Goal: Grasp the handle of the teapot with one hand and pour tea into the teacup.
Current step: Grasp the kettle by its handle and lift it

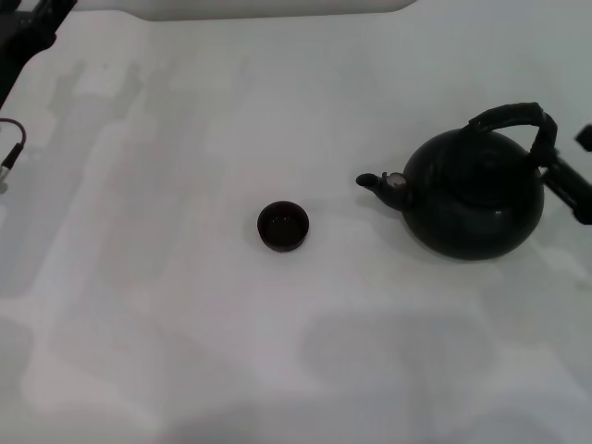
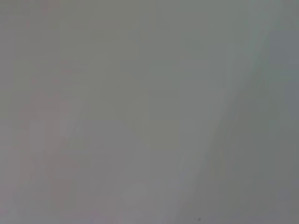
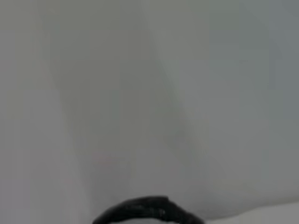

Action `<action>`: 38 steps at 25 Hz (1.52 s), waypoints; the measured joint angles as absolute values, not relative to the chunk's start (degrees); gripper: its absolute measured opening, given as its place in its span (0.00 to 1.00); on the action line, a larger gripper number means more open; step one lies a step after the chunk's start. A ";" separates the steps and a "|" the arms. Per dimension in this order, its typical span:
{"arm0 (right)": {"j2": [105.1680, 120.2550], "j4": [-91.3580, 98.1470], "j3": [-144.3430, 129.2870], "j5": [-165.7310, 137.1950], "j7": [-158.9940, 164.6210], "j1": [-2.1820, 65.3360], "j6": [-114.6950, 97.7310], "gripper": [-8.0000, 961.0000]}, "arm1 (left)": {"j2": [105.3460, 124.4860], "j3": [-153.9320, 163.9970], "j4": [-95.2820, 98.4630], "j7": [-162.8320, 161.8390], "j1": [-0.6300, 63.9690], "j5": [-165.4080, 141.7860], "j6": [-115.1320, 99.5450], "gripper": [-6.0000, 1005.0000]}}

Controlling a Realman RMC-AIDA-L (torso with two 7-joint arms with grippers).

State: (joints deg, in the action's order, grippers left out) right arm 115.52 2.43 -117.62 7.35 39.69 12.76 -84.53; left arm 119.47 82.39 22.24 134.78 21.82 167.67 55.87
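White table (image 1: 185,324) with teapot (image 1: 476,199) well apart from teacup (image 1: 283,226).

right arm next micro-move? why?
Probably ease the right gripper in toward the ribbed black arched handle of the glossy black round teapot. It sits at the handle's right end; a grasp isn't visible. The spout already faces the small black teacup. Left arm is parked far left.

I see a white table (image 1: 185,305) filling my view, soft grey shadows across it, its far edge meeting a paler strip (image 1: 268,7).
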 joint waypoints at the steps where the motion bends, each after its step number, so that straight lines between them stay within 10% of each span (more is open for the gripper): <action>1: 115.52 2.46 -117.81 6.99 39.86 13.37 -83.56 0.90 | 119.46 82.38 22.24 134.74 21.81 167.68 55.87 0.87; 18: 115.58 6.16 -118.63 6.95 39.82 13.68 -76.78 0.90 | 119.44 82.36 21.97 133.53 21.00 167.79 56.60 0.87; 31: 115.57 6.81 -118.74 6.76 39.55 13.62 -78.20 0.24 | 119.44 82.35 21.49 132.50 21.00 167.78 56.60 0.87; 38: 115.53 9.15 -118.84 6.49 37.64 14.43 -79.99 0.23 | 119.35 82.50 21.52 132.37 21.26 167.75 56.60 0.87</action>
State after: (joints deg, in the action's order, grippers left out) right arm 115.53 9.15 -118.84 6.49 37.64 14.43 -79.99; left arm 119.35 82.50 21.52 132.37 21.26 167.75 56.60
